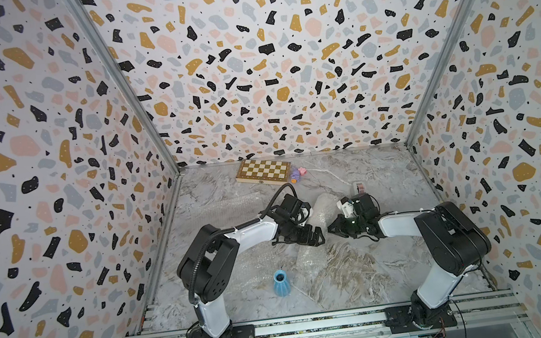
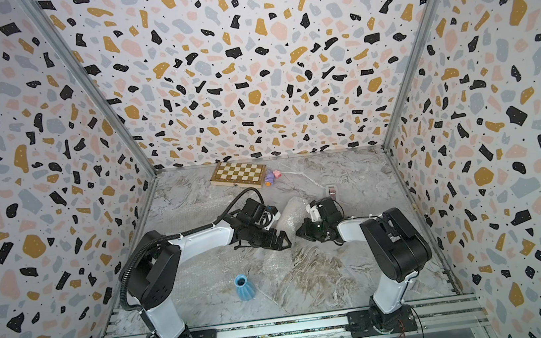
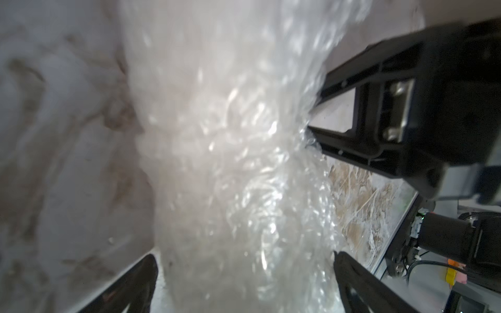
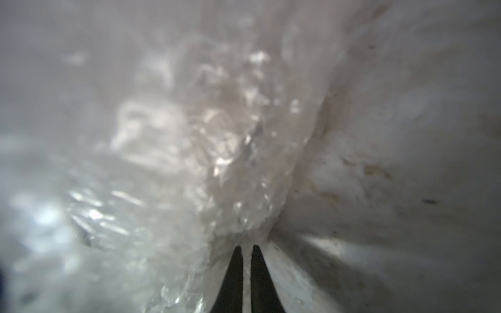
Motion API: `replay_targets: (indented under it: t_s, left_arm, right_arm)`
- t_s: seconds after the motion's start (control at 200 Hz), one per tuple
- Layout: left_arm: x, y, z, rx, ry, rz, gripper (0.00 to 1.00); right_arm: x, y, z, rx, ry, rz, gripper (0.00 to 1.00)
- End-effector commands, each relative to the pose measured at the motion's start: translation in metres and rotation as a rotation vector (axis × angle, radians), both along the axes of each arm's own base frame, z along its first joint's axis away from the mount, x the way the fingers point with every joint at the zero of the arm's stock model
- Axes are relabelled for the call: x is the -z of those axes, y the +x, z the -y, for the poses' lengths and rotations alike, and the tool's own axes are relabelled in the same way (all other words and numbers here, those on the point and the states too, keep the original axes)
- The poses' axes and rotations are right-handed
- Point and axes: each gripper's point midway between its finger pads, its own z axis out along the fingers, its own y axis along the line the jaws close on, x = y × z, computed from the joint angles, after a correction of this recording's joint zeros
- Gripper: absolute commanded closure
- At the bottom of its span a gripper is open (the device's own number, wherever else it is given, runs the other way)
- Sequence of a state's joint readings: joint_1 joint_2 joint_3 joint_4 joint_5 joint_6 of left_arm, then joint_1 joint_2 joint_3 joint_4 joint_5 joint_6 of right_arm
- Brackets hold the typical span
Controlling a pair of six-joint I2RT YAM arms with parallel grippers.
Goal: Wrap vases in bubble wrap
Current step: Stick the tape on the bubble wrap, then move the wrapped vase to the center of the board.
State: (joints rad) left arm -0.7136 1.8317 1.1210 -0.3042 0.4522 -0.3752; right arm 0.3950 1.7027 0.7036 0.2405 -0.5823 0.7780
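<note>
The right gripper (image 4: 245, 248) pinches the wrap (image 1: 323, 213) bundle, the left gripper (image 3: 244, 256) gapes loose around it, blue vase (image 1: 280, 281) at its 7 o'clock.

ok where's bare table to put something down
The table is bare in front, between the blue vase and the right arm's base, and at the back, between the chessboard and the right wall. The middle is crowded: the left end effector and right end effector meet at the bubble wrap.

Both top views set high and behind, looking down and forward over the whole bench (image 1: 394, 266), each wrist view very close, blurred, sharing the same bubble wrap (image 3: 230, 162) bundle
</note>
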Motion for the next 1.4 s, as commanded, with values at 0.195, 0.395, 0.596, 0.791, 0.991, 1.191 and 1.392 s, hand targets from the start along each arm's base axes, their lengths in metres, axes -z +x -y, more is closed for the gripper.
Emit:
replay_targets:
  t_s: [0.195,0.395,0.596,0.791,0.991,1.191,1.392]
  left_arm:
    - [0.031,0.008,-0.001,-0.018,0.104,0.008,0.22]
    - [0.038,0.035,0.006,-0.089,0.128,0.043,0.39]
    - [0.032,0.077,0.028,-0.261,0.088,0.046,0.44]
    - [0.025,0.118,0.052,-0.391,0.041,0.061,0.42]
    - [-0.017,0.134,0.059,-0.377,0.001,0.161,0.21]
    - [-0.095,0.119,0.041,-0.314,-0.057,0.258,0.03]
    - [-0.159,0.064,-0.016,-0.308,-0.076,0.357,0.01]
  right_arm:
    - [-0.023,0.024,-0.001,0.021,0.008,0.098,0.9]
    - [-0.041,0.035,0.018,0.037,-0.023,0.145,0.89]
    - [-0.073,0.038,0.06,0.124,-0.053,0.186,0.88]
    - [-0.108,0.04,0.092,0.19,-0.07,0.233,0.86]
    - [-0.122,0.034,0.095,0.162,-0.097,0.259,0.84]
    - [-0.135,0.018,0.09,0.094,-0.186,0.287,0.68]
    - [-0.16,-0.041,0.044,-0.106,-0.301,0.369,0.42]
